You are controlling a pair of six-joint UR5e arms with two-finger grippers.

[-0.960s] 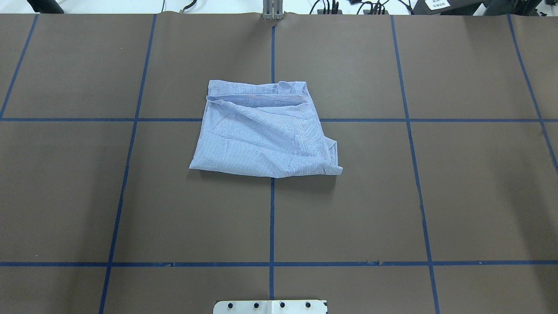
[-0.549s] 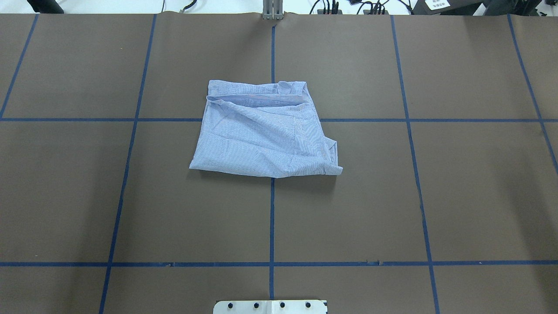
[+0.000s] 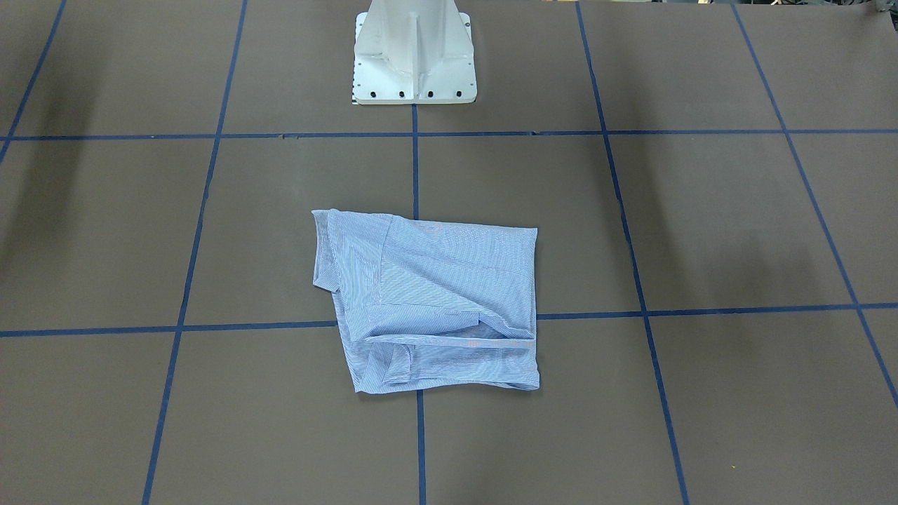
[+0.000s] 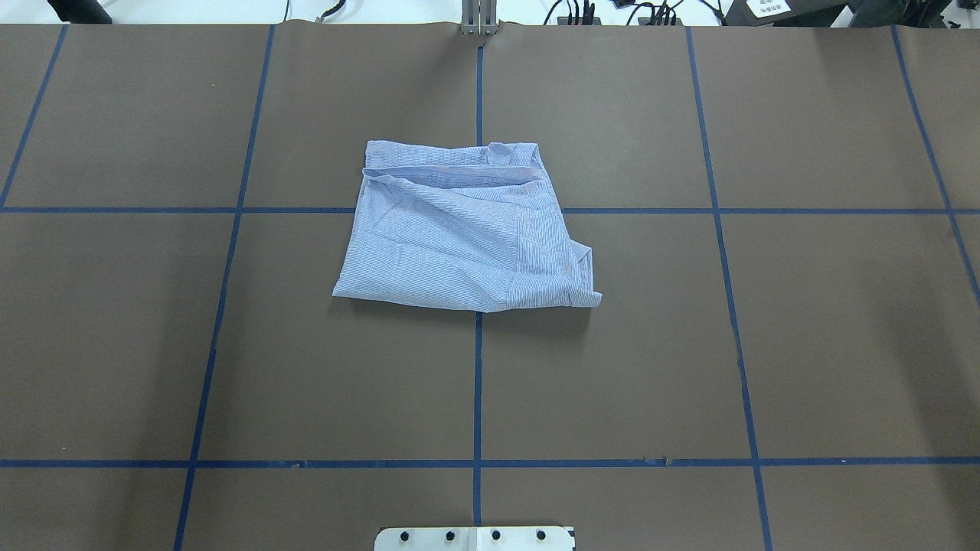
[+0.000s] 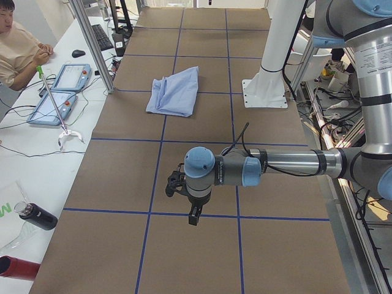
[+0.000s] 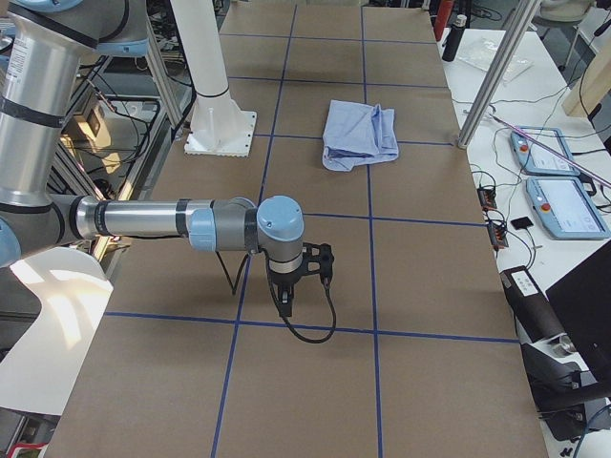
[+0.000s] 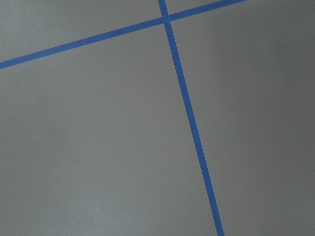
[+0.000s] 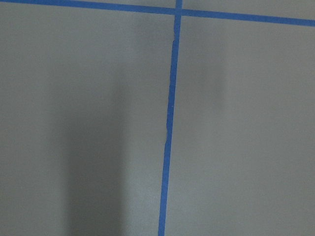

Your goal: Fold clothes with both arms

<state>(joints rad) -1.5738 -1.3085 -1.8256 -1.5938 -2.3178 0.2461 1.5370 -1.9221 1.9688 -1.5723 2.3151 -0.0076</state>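
Observation:
The clothes, one light blue-and-white striped shirt, lie folded into a rough rectangle near the table's middle, also seen in the front-facing view and both side views. No arm touches the shirt. The left arm's gripper hangs well above bare table far from the shirt, toward the table's left end. The right arm's gripper hangs likewise toward the right end. Both show only in side views, so I cannot tell whether either is open or shut. Both wrist views show only brown table and blue tape.
The white pedestal base stands at the robot's edge of the table. Blue tape lines grid the brown surface. A person sits at a side bench with tablets and a bottle. Aluminium posts stand at the table's far edge.

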